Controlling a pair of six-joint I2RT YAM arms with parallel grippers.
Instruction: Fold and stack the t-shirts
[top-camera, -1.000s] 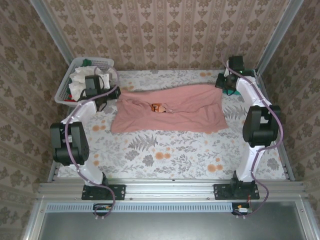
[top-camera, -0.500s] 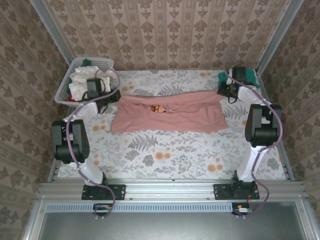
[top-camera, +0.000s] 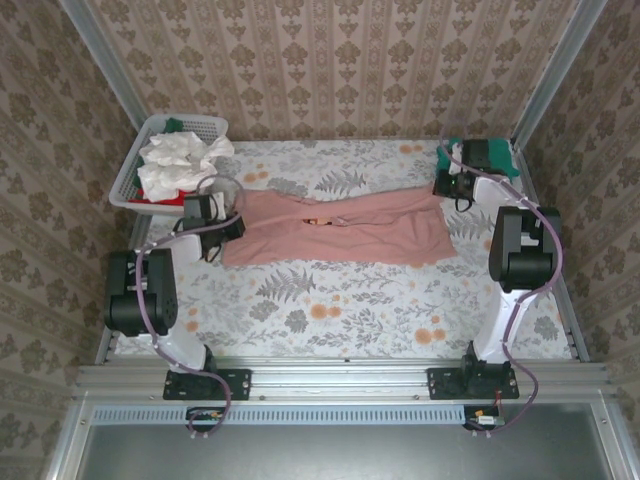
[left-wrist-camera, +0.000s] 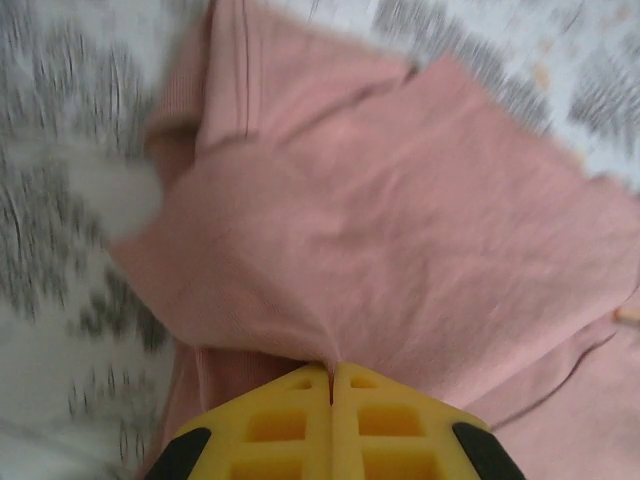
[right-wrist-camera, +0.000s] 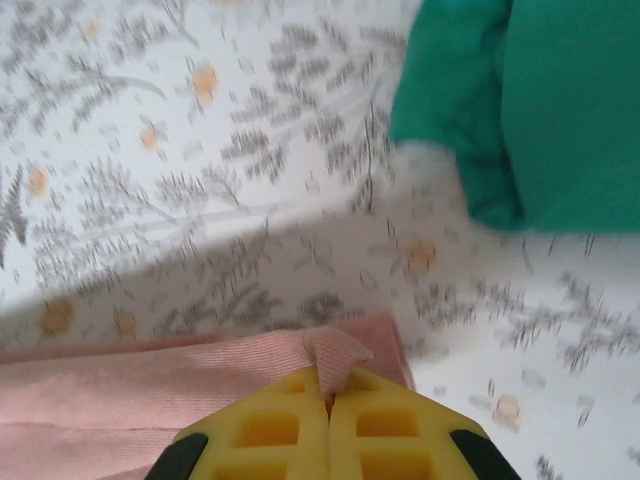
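A dusty-pink t-shirt (top-camera: 345, 228) lies stretched across the middle of the table, with a bit of its chest print (top-camera: 318, 222) showing in a fold. My left gripper (top-camera: 232, 228) is shut on the shirt's left end, where pink cloth (left-wrist-camera: 380, 230) bunches into the yellow jaws (left-wrist-camera: 332, 385). My right gripper (top-camera: 447, 185) is shut on the shirt's far right corner (right-wrist-camera: 335, 350). A teal-green t-shirt (top-camera: 485, 155) lies folded at the far right corner of the table and shows in the right wrist view (right-wrist-camera: 540, 110). White and red t-shirts (top-camera: 178, 163) are heaped in the basket.
A white slatted basket (top-camera: 140, 135) stands at the far left corner. The table carries a floral cloth (top-camera: 330, 310), with open room on its near half. Patterned walls close the back and both sides.
Both grippers have carried the shirt's upper layer: the left gripper has come nearer and slightly right, the right gripper has come down. The pink shirt now lies narrower and about as long as before.
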